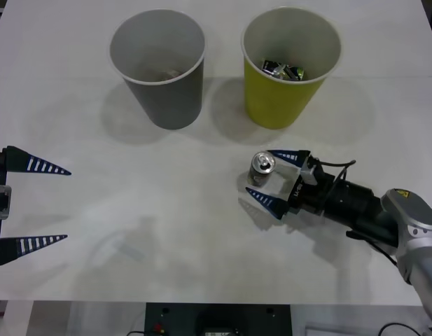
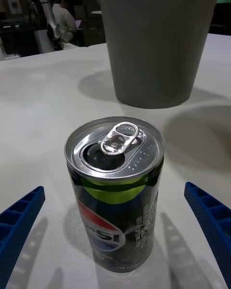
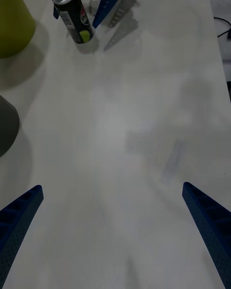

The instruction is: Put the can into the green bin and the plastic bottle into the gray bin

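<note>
The right hand (image 1: 272,178) is straddling the upright Pepsi can (image 1: 262,168) on the white surface (image 1: 166,210), fingers spread, seemingly not touching. The left hand (image 1: 33,204) is hovering open, well apart.

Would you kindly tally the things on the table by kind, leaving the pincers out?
Cans: 1, the can, upright between the open fingers of the right pincer.
Bins: 2, the gray bin and the green bin.
Dark scraps: a small pile inside the green bin; number unclear.
Total: 3 things, plus the scraps.
</note>
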Available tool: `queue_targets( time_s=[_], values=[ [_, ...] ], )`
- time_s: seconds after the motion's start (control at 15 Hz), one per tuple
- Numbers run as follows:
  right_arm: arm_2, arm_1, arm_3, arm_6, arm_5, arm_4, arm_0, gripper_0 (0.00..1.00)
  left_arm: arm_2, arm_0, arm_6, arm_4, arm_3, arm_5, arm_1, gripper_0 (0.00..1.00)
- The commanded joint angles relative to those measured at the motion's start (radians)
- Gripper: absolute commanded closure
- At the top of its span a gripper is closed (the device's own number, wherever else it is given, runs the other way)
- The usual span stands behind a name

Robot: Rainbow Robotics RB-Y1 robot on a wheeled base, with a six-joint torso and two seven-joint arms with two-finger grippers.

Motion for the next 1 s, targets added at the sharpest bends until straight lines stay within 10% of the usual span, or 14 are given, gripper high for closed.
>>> queue_targets(
  time_s=[0.07,0.47,0.6,1.0],
  values=[
    [0.034,0.005,0.000,0.014,0.034,-0.025,-0.006,0.00,0.000,0.000,0.000,0.000,0.000,0.000,0.000,0.00],
    [0.049,0.012,-0.002,0.038,0.059,-0.025,-0.010,0.00,0.000,0.000,0.000,0.000,0.000,0.000,0.000,0.00],
    [0.049,0.012,0.000,0.041,0.059,-0.025,-0.010,0.98,0.000,0.000,0.000,0.000,0.000,0.000,0.000,0.00],
    [0.050,0.012,0.000,0.037,0.055,-0.029,-0.010,1.00,0.000,0.000,0.000,0.000,0.000,0.000,0.000,0.00]
  ],
)
